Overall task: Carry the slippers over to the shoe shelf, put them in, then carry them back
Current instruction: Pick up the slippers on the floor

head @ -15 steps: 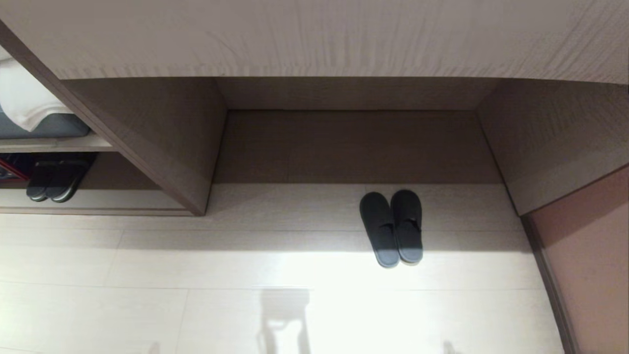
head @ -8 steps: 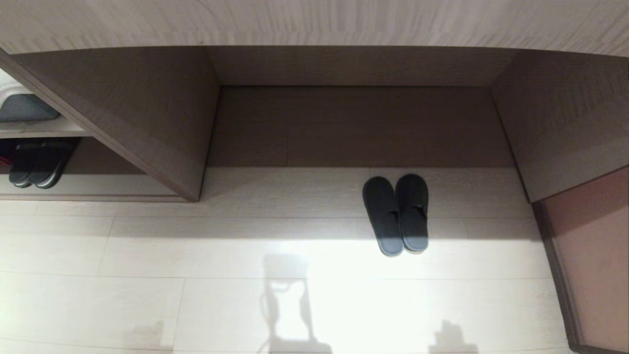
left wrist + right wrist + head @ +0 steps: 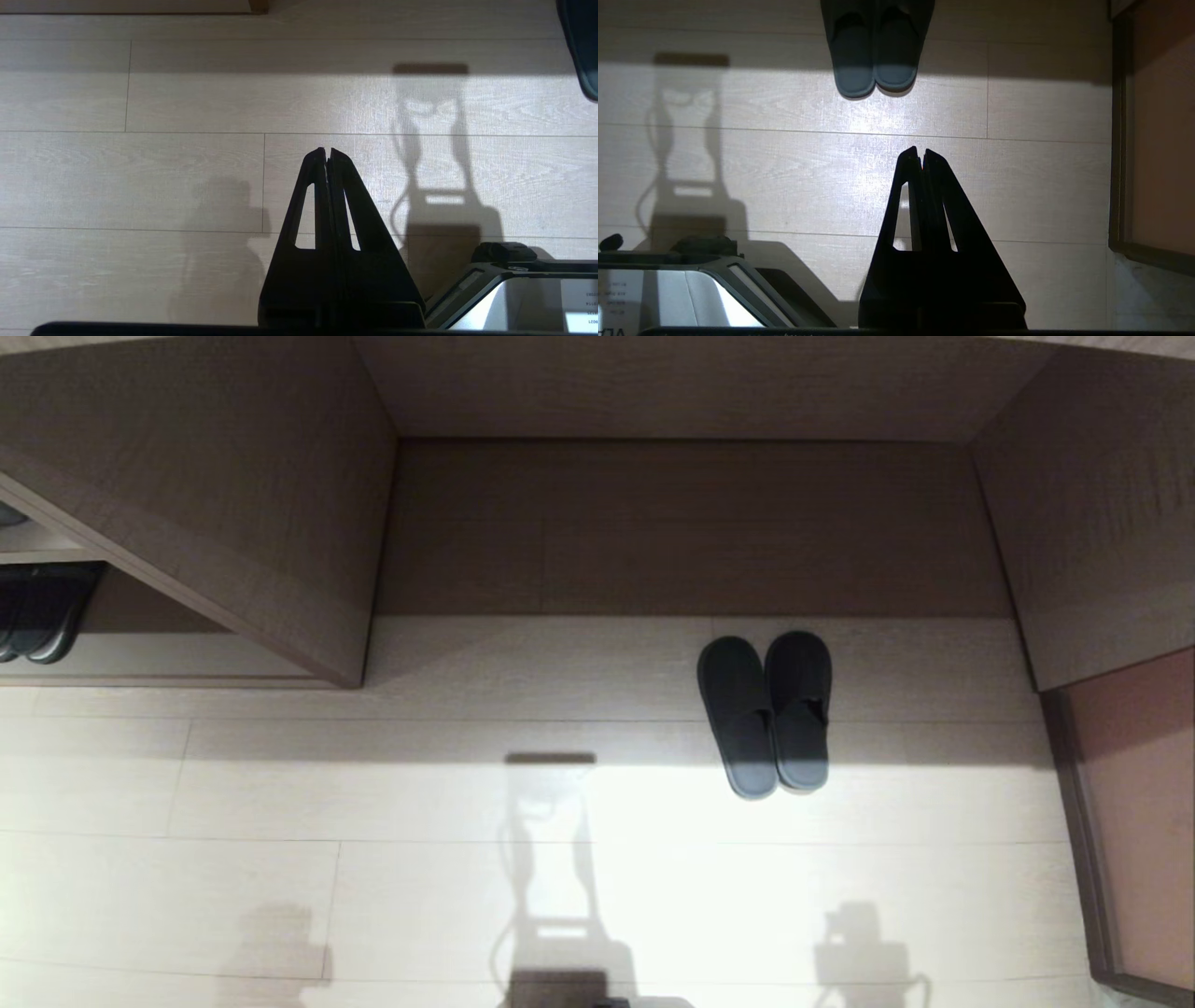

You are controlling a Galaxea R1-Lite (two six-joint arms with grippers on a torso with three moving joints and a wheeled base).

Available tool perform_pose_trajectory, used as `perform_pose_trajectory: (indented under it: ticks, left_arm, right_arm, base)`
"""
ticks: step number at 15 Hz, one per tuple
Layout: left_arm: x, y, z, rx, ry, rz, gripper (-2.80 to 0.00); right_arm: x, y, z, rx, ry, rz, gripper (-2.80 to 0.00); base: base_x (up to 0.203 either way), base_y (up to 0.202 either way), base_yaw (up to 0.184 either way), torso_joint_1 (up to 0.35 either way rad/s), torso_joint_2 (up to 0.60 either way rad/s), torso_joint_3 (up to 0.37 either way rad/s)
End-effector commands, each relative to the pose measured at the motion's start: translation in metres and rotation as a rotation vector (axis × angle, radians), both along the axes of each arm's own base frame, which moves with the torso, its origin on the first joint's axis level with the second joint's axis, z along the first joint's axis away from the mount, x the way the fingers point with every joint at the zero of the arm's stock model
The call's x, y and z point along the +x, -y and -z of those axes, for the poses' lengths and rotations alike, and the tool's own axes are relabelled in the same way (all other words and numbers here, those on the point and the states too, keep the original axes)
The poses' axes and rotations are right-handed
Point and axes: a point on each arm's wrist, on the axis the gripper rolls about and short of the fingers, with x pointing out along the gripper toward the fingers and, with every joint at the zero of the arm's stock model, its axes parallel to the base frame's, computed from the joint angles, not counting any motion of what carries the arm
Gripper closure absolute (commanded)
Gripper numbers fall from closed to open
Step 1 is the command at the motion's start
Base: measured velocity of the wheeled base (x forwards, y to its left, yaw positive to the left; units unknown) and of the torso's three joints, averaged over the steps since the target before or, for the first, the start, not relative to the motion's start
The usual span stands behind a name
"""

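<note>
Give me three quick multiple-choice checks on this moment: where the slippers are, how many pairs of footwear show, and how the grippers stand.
1. Where are the slippers?
A. Inside the shoe shelf
B. On the floor at the open front of the wide recess
C. Held in a gripper

2. How many pairs of footwear show in the head view?
A. One
B. Two
C. Three

3. How do the grippers stand?
A. Both shut, holding nothing
B. Left open, right shut
C. Both wide open

Answers: 1 B, they lie side by side on the floor. 2 B, a dark pair sits in the shoe shelf. 3 A, the left gripper and right gripper show fingertips together over bare floor.
</note>
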Motion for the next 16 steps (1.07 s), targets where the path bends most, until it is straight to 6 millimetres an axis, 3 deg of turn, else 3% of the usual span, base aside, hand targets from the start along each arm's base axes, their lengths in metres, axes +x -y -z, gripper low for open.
perform_pose_trajectory:
  ticks: [1, 16]
  left_arm:
    - [0.0000, 0.0000, 0.0000, 0.000, 0.000, 0.000, 0.00]
    - [0.0000, 0.0000, -0.0002, 0.000, 0.002, -0.001, 0.00]
  right_arm:
    - [0.0000, 0.0000, 0.0000, -0.003, 0.000, 0.000, 0.00]
    - [0.0000, -0.0001, 0.0001, -0.046, -0.002, -0.009, 0.00]
  base:
    - [0.000, 0.000, 0.000, 0.005, 0.01, -0.193]
    - [0.000, 0.000, 0.000, 0.002, 0.00, -0.199]
